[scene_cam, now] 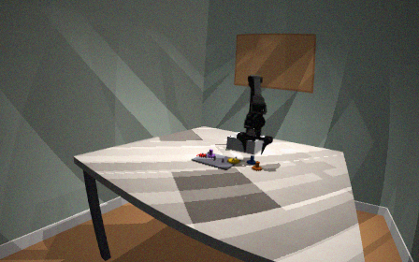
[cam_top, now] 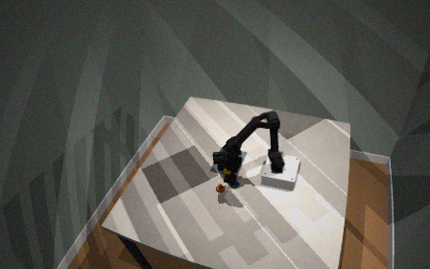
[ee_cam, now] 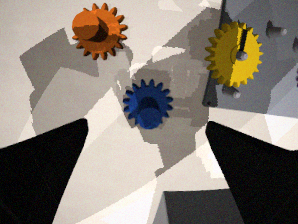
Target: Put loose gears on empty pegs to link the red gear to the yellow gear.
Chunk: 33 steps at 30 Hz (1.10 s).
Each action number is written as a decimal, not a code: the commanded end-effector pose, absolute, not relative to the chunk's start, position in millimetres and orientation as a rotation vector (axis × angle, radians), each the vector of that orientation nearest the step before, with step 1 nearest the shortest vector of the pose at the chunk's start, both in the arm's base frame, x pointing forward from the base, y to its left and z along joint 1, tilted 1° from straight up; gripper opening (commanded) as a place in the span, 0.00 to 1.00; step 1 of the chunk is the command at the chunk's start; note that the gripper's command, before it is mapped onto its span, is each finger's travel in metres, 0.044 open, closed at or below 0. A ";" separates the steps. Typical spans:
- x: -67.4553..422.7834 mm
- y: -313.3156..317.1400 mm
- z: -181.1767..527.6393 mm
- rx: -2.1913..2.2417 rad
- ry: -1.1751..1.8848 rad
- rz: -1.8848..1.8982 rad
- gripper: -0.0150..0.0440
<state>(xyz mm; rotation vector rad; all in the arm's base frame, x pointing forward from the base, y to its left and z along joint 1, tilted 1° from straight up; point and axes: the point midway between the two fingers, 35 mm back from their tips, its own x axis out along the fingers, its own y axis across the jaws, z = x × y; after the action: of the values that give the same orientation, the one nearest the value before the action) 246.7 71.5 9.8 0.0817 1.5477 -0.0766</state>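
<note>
The grey board (scene_cam: 203, 161) (ee_cam: 260, 100) carries the red gear (scene_cam: 201, 154), a purple gear (scene_cam: 210, 152) beside it, and the yellow gear (cam_top: 226, 171) (scene_cam: 233, 160) (ee_cam: 225, 55) with its black stripe. Bare pegs show, one (ee_cam: 231, 92) near the yellow gear and another (ee_cam: 277, 31) beyond it. The blue gear (cam_top: 235, 184) (scene_cam: 252, 161) (ee_cam: 134, 100) stands loose on the table off the board's edge. The orange gear (cam_top: 220, 188) (scene_cam: 257, 166) (ee_cam: 112, 37) stands loose beyond it. My gripper (scene_cam: 253, 151) (ee_cam: 148, 125) is wide open and empty, above the blue gear, which shows between the fingertips.
The white robot base (cam_top: 284, 175) stands on the table (cam_top: 284, 231) (scene_cam: 141, 164). In the wrist view a dark block (ee_cam: 195, 207) shows at the bottom between the fingers. In the top view the arm hides most of the board. Whether the purple gear sits flat is too small to tell.
</note>
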 end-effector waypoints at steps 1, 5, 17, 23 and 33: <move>245.7 70.7 2.8 0.073 1.551 -0.076 1.00; 245.7 70.6 -3.7 0.073 1.551 -0.077 1.00; 245.0 70.4 -18.8 0.073 1.551 -0.077 1.00; 245.0 70.4 -18.8 0.073 1.551 -0.077 0.91; 245.0 70.4 -18.8 0.073 1.551 -0.077 0.47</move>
<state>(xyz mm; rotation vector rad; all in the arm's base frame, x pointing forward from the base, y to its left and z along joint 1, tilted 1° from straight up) 245.0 70.8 -18.4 0.0787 1.5519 -0.0780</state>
